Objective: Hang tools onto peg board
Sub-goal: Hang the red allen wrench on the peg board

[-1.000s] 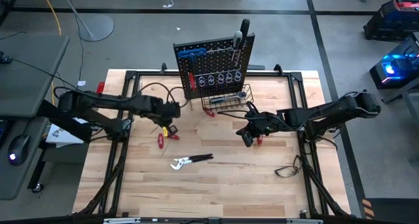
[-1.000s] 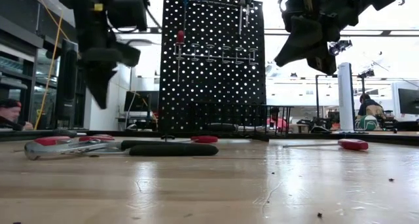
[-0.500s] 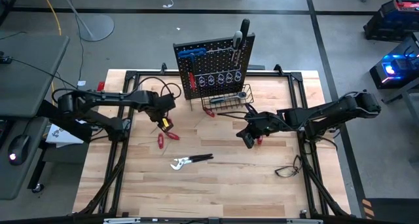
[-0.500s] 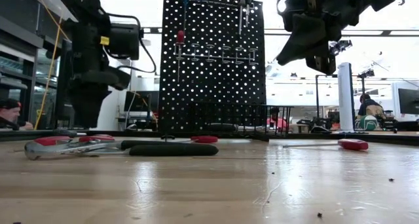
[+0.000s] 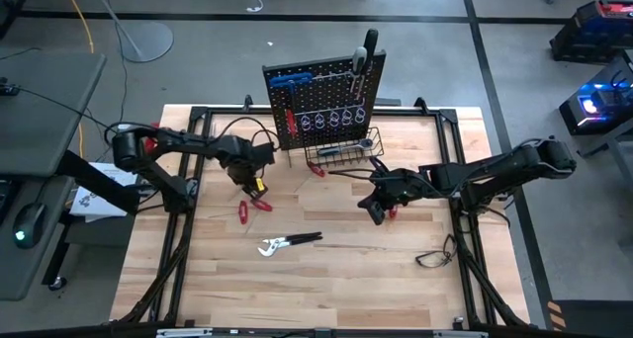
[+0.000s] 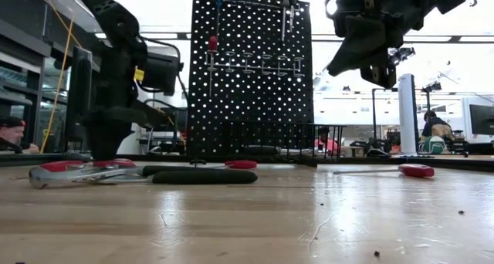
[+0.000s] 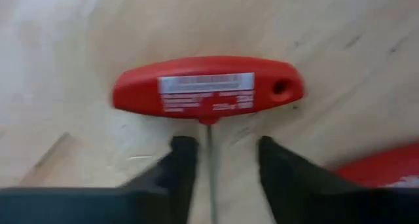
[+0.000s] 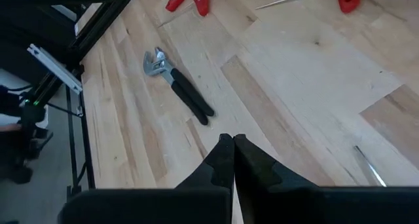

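A red T-handled hex key (image 7: pixel 206 90) lies flat on the table. My left gripper (image 7: pixel 228 145) points straight down over it, open. Its fingers stand on either side of the thin shaft (image 7: pixel 211 175) just below the handle and touch nothing. In the high view this gripper (image 5: pixel 251 183) is left of the peg board (image 5: pixel 321 96), which carries blue hex keys, screwdrivers and a wire basket. My right gripper (image 8: pixel 233 143) is shut with nothing in it. It hovers above the table, right of centre (image 5: pixel 376 212), beside another red-handled tool (image 5: pixel 392 211).
A second red-handled tool (image 5: pixel 240 211) lies just beside the first. A silver wrench with black handles (image 5: pixel 289 243) lies near the table's middle. A pair of black-framed glasses (image 5: pixel 433 256) sits at the right. The black tubular frame (image 5: pixel 188 180) borders the tabletop.
My left gripper has come down from well above the table to just over the red hex keys. Its fingers were together a second ago and now stand apart. No tool has moved.
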You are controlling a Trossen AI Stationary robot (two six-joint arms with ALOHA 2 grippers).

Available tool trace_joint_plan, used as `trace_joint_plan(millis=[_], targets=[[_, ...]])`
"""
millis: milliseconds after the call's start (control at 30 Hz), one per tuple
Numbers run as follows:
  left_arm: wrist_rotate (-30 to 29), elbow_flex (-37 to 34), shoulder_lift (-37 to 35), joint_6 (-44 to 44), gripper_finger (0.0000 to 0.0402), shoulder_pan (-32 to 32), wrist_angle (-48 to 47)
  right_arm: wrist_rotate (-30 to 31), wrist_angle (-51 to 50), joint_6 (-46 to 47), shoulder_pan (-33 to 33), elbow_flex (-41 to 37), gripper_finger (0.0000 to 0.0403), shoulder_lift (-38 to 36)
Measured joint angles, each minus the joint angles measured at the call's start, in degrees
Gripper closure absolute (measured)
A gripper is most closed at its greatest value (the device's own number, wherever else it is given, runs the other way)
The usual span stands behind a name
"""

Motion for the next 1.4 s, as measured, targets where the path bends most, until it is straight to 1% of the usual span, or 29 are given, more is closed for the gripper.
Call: trace_joint_plan(millis=[67, 100, 133, 267, 333, 433, 467, 700, 867, 1067, 1200, 1300, 1400], targets=[[0.42, 0.0, 0.0, 0.25, 0.0352, -0.18, 0.78, -0.6, 0.0, -0.2, 0.0, 0.0, 0.0403, 0.0], [0.39, 0.0, 0.0, 0.53, 0.0375, -0.27, 1.14, -0.69, 0.0, -0.17, 0.0, 0.0, 0.0403, 0.0], [0.42, 0.0, 0.0, 0.62, 0.0385, -0.27, 1.23, -0.71, 0.0, -0.17, 0.0, 0.0, 0.0403, 0.0], [-0.45, 0.22, -1.19, 1.33, 0.0399, -0.28, 1.09, -0.77, 0.0, -0.22, 0.13, 0.0, 0.0403, 0.0], [-1.6, -0.17, -3.93, 1.11, 0.04, -0.35, 1.71, -0.75, 0.0, -0.42, 0.14, 0.0, 0.0403, -0.02], [-6.14, -0.74, -9.0, 0.59, 0.0401, -0.03, 2.72, -0.79, 0.02, -0.61, 0.17, 0.0, 0.0403, -0.07], [-6.65, -0.78, -10.96, -0.08, 0.0401, -0.01, 2.79, -0.84, -0.01, -0.99, 0.17, 0.0, 0.0403, -0.07], [-5.11, -1.16, -21.43, -1.74, 0.0401, -1.03, 3.06, -1.87, 0.02, -1.94, 0.15, 0.0, 0.0403, -0.59], [-4.74, -1.15, -25.46, -1.73, 0.0401, -2.43, 2.56, -2.15, 0.52, -3.43, 0.15, 0.0, 0.0403, -1.75], [-3.47, -1.14, -24.39, 0.42, 0.0401, -4.31, 1.9, -2.15, 0.44, -3.46, 0.0, 0.0, 0.0403, -1.7], [-4.28, -1.03, -21.48, 8.01, 0.0394, -5.63, 2.41, -2.15, 0.42, -3.45, 0.0, 0.0, 0.0403, -1.7], [-4.95, -1.03, -18.37, 14.86, 0.0369, -5.62, 1.03, -2.19, 0.42, -3.39, 0.0, 0.0, 0.0403, -1.7], [-5.0, -0.99, -15.19, 19.25, 0.0327, -5.19, 0.3, -3.28, 0.43, -2.95, 0.0, 0.0, 0.0403, -1.7]])
